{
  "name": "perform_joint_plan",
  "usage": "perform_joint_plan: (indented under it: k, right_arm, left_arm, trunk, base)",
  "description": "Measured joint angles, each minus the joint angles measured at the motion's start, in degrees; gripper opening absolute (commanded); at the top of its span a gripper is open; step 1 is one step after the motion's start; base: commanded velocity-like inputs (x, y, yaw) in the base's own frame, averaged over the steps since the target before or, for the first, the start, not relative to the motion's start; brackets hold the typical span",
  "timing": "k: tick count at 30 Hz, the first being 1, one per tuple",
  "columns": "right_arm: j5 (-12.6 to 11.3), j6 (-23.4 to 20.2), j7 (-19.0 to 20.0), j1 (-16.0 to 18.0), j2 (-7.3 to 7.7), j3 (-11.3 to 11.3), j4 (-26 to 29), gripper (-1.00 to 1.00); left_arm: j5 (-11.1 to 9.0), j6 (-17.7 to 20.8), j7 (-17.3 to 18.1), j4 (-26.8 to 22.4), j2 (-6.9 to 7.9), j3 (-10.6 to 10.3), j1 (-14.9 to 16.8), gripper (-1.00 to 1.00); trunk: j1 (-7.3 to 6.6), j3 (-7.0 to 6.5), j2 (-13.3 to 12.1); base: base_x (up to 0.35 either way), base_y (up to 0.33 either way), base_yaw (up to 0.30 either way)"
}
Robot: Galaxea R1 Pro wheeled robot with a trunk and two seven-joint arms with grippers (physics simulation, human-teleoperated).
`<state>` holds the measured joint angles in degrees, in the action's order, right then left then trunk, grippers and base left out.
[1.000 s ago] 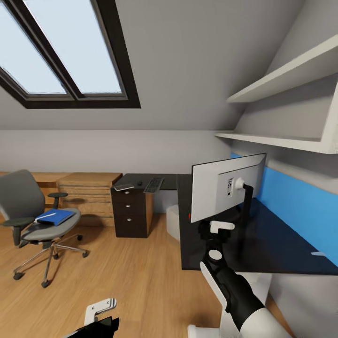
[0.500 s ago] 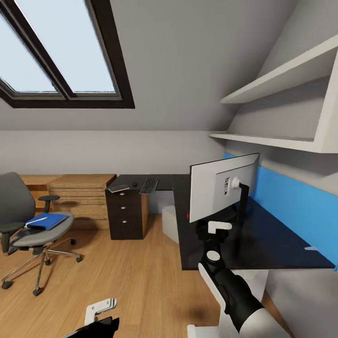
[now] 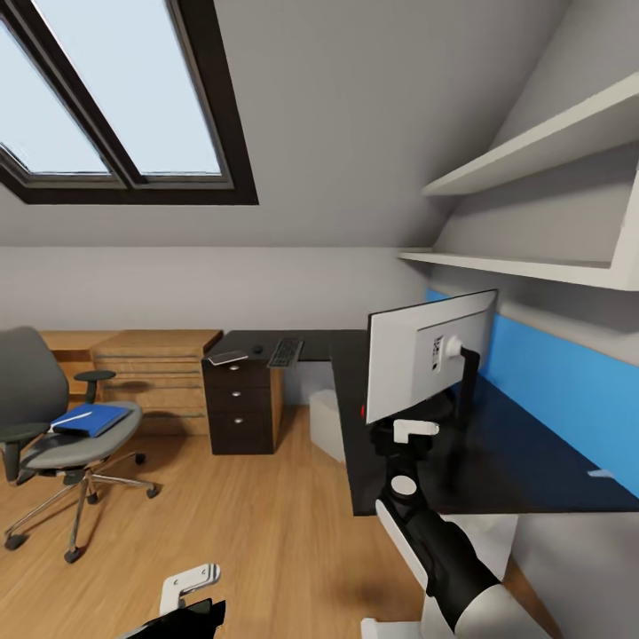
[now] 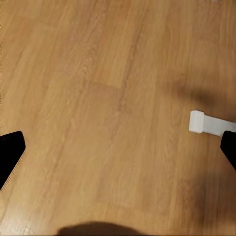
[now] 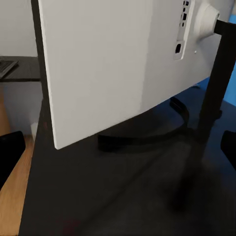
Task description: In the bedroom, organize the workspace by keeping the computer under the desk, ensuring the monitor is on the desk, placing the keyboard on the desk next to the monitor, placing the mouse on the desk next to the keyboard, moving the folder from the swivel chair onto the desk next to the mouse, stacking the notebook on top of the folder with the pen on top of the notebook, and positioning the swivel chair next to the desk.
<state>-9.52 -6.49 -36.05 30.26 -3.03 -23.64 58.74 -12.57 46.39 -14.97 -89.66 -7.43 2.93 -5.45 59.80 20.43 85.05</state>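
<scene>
1. A grey swivel chair (image 3: pixel 53 417) stands on the light wood floor (image 3: pixel 248 524) at the far left of the head view, well apart from the desk. A flat blue folder (image 3: pixel 89 419) lies on its seat, its long axis slanting up toward the right; a thin white line on its cover may be a pen, too small to be sure.
2. The left gripper (image 3: pixel 182 599) hangs low over the floor. In the left wrist view its dark fingertips (image 4: pixel 10 152) sit at opposite edges of the picture, spread wide, with nothing between them.
3. A low light-wood drawer unit (image 3: pixel 151 373) stands against the back wall, beside a dark drawer cabinet (image 3: pixel 240 404).
4. On the far wing of the black L-shaped desk (image 3: pixel 497 470), above that cabinet, lie a small light grey notebook (image 3: pixel 227 357), a tiny dark mouse (image 3: pixel 256 350) and the keyboard (image 3: pixel 286 351), its long axis running toward the back wall.
5. The monitor (image 3: pixel 417 355) stands near the desk's front edge, its white back facing the camera and its width slanting along the desk.
6. The right gripper (image 3: pixel 404 444) hovers just before the monitor; its fingertips (image 5: pixel 10 152) are spread wide, gripping nothing.
7. A blue back panel (image 3: pixel 568 390) lines the desk's right edge under white shelves (image 3: pixel 532 266).
</scene>
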Motion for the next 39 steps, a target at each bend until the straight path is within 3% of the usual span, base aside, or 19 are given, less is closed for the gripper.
perform_joint_plan:
  k: [15, 25, 32, 35, 37, 39]
  right_arm:
    - [2.9, 1.9, 0.1, 0.4, -0.97, 0.0, -1.4, 1.0]
    - [3.1, 1.6, -0.3, 6.2, -2.78, 0.2, -6.8, 1.0]
    - [3.4, 4.5, -3.0, 8.8, -2.68, 0.4, -12.8, 1.0]
    - [6.0, 5.5, -7.2, 8.8, -2.48, 0.1, -12.7, 1.0]
    - [9.3, 5.9, -9.0, 8.8, -2.53, 0.0, -12.5, 1.0]
    - [11.0, 6.9, -9.5, 8.7, -2.61, -0.1, -12.5, 1.0]
  left_arm:
    - [0.0, -0.1, 0.0, 1.3, -0.08, -0.2, 0.0, 1.0]
    - [0.0, -0.1, 0.0, 1.7, -0.09, -0.2, 0.0, 1.0]
    - [-0.1, -0.1, 0.2, 1.8, -0.09, -0.2, 0.0, 1.0]
    - [-0.1, -0.3, 0.2, 1.8, -0.09, -0.2, 0.0, 1.0]
    - [-0.1, -0.4, 0.2, 1.8, -0.09, -0.2, 0.0, 1.0]
    - [-0.1, -0.4, 0.2, 1.8, -0.09, -0.2, 0.0, 1.0]
  trunk:
    - [0.02, 0.0, 0.0]
    - [0.02, 0.0, 0.0]
    - [0.02, 0.0, 0.0]
    - [0.02, 0.0, 0.0]
    - [0.02, 0.0, 0.0]
    - [0.02, 0.0, 0.0]
  base:
    - [0.157, 0.129, 0.0]
    - [0.007, 0.006, 0.0]
    - [0.0, 0.0, 0.0]
    - [0.0, 0.0, 0.0]
    - [0.0, 0.0, 0.0]
    - [0.0, 0.0, 0.0]
